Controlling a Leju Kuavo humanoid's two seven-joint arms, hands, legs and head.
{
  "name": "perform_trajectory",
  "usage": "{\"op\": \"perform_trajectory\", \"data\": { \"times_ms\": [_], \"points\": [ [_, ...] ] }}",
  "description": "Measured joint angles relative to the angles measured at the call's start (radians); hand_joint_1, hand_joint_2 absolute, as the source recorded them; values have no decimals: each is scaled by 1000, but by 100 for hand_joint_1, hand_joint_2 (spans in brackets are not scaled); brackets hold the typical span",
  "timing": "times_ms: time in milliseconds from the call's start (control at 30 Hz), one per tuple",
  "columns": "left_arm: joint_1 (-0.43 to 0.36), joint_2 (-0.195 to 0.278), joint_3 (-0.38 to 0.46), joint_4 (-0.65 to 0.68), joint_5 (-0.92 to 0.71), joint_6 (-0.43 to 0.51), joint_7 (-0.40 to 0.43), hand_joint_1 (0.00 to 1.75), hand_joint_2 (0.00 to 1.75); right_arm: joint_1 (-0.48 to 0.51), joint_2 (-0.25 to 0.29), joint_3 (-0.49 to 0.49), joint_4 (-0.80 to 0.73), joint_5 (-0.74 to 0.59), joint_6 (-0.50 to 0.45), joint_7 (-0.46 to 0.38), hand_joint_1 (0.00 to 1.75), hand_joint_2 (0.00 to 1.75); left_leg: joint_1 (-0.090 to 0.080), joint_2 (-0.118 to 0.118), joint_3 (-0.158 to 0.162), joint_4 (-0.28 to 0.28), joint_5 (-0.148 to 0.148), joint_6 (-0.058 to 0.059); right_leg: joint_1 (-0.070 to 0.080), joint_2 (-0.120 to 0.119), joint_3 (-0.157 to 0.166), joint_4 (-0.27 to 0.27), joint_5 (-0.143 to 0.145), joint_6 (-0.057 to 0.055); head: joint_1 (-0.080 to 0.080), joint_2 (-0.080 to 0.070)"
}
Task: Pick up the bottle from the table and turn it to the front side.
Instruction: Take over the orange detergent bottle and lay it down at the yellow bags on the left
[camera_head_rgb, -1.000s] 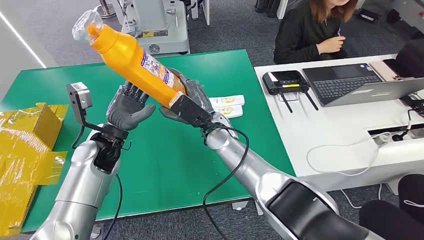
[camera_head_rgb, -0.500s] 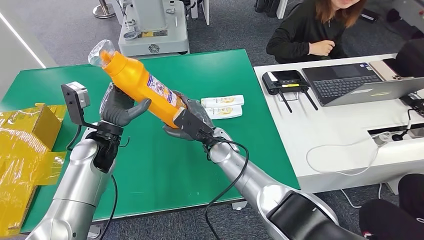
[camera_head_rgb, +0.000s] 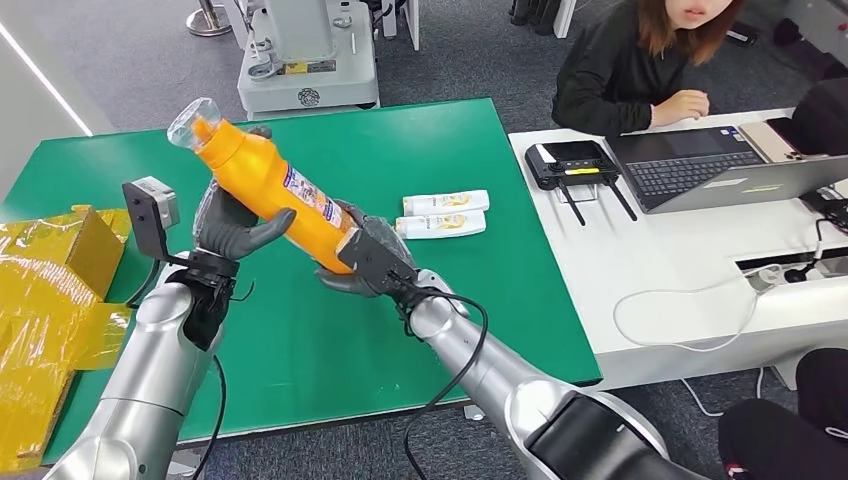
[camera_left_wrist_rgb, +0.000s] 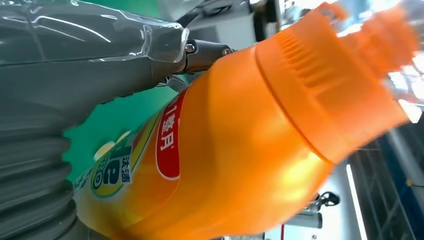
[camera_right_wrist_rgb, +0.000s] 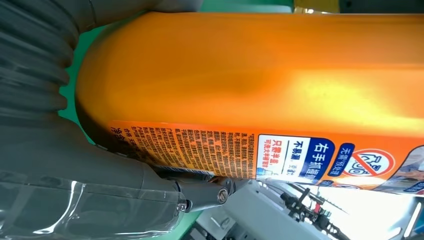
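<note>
An orange bottle (camera_head_rgb: 270, 190) with a printed label and a clear wrap over its cap is held tilted above the green table (camera_head_rgb: 440, 140), cap up and to the left. My right hand (camera_head_rgb: 365, 262) grips its base. My left hand (camera_head_rgb: 230, 222) wraps around the upper body just below the neck. The left wrist view shows the bottle (camera_left_wrist_rgb: 240, 145) with its ribbed cap and a red label patch against my left hand (camera_left_wrist_rgb: 75, 90). In the right wrist view the bottle (camera_right_wrist_rgb: 260, 85) shows its small-print back label, with my right hand (camera_right_wrist_rgb: 95, 170) around the base.
Two small white bottles (camera_head_rgb: 442, 212) lie on the table right of the hands. Yellow crumpled wrapping and a box (camera_head_rgb: 50, 290) sit at the left edge. A person (camera_head_rgb: 640, 60) sits at a white desk (camera_head_rgb: 680, 260) with a laptop (camera_head_rgb: 720, 165) and a router (camera_head_rgb: 570, 165).
Both hands have brought the bottle lower and nearer to me. My left hand, spread beside the bottle a second ago, now wraps around its upper body. The person has leaned toward the desk.
</note>
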Motion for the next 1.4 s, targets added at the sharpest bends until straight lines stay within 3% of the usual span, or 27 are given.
{"op": "perform_trajectory", "data": {
  "times_ms": [133,267,367,667,933,1100,1233,1400],
  "points": [
    [-5,3,14,38,106,-166,85,0,175,0,1,2,4,32,-11,8,175,175,0,0,0,0,0,0,0,0,0,0,0,0,0,0],
    [-33,7,45,115,311,-403,242,0,175,0,0,14,12,82,-45,24,175,175,0,0,0,0,0,0,0,0,0,0,0,0,0,0],
    [-54,9,59,164,394,-465,307,0,175,0,-6,26,17,110,-63,38,175,175,0,1,0,0,0,0,0,1,-1,0,0,0,0,0],
    [-74,12,60,226,435,-476,310,0,175,0,-27,57,31,160,-102,60,175,175,0,1,0,0,0,0,0,1,-1,0,0,0,0,0],
    [-89,27,60,236,334,-368,102,0,175,15,-54,68,43,165,-94,74,175,175,0,0,0,0,0,0,0,0,-1,0,0,0,0,0],
    [-73,39,60,212,290,-281,25,0,175,20,-71,68,49,156,-82,67,175,175,0,0,0,0,0,0,0,0,-1,0,0,0,0,0],
    [-53,43,63,182,298,-288,46,0,175,23,-80,68,52,149,-78,56,175,175,0,0,0,0,0,0,0,0,-1,0,0,0,0,0],
    [-41,44,69,177,323,-359,102,0,175,24,-84,67,53,134,-81,41,175,175,0,0,0,0,0,0,0,0,-1,0,0,0,0,0]
  ]
}}
